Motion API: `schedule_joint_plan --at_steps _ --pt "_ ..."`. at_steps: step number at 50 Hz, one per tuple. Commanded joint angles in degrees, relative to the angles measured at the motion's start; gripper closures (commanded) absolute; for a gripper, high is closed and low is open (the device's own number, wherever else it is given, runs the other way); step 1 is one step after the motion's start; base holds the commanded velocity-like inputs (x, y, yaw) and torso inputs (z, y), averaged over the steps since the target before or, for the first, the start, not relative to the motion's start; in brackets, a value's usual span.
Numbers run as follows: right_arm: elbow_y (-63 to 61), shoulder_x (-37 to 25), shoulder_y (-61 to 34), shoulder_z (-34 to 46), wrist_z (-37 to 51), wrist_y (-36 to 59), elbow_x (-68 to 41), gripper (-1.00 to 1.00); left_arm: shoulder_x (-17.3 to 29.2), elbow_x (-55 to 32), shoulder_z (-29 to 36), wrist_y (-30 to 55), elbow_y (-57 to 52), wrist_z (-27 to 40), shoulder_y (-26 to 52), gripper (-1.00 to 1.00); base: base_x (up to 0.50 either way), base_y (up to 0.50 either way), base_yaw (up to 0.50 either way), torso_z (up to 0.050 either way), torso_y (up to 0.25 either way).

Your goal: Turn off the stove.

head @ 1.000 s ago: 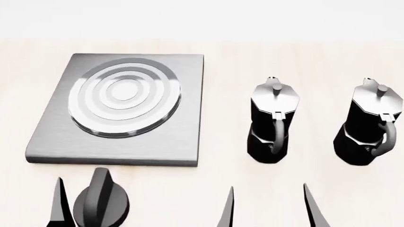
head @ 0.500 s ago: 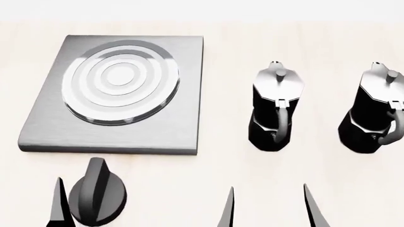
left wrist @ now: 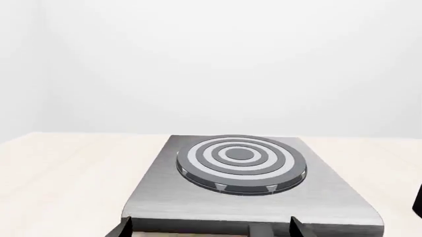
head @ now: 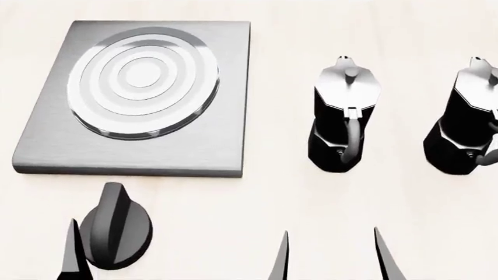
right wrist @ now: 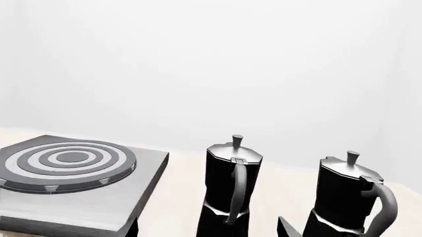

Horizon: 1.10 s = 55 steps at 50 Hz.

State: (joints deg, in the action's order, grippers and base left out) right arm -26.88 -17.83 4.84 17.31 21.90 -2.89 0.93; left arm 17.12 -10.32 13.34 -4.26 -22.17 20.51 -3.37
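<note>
The stove (head: 136, 99) lies flat toward the far left corner of the pale worktop (head: 265, 192), its ringed burner (head: 142, 86) bare. The head view shows the black ridged knob (head: 115, 233), which sits apart from the slab, just beyond its near edge and close to the worktop's near edge. Beside the knob stands one dark finger of the left hand (head: 74, 254); the other finger is out of frame there, so I cannot tell its spread for certain. The left wrist view (left wrist: 250, 173) shows the slab from its near edge. The right hand (head: 330, 256) hangs with fingers wide apart, holding nothing. Two coffee pots (head: 344, 116) (head: 467, 119) stand upright toward the right edge; the right wrist view shows their handles (right wrist: 236, 190).
</note>
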Motion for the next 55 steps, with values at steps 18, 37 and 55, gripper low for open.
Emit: schedule_joint_plan --at_steps 18,37,55 --pt "0.6 0.8 -0.3 -0.7 -0.9 0.0 0.1 -1.0 -0.3 -1.1 -1.8 1.2 -3.6 -0.3 0.2 -1.0 0.0 0.0 0.0 0.0 -0.007" --pt "1.0 0.4 -0.5 -0.3 -0.6 -0.1 -0.2 -1.0 0.6 -4.4 0.3 7.9 -12.0 -0.5 3.4 -1.0 0.0 0.0 0.0 0.0 0.0" --pt "1.0 0.2 -0.9 0.1 -0.4 0.2 -0.3 -1.0 -1.4 -6.0 2.9 9.2 -5.0 -2.1 8.3 -1.0 0.0 0.0 0.0 0.0 0.0"
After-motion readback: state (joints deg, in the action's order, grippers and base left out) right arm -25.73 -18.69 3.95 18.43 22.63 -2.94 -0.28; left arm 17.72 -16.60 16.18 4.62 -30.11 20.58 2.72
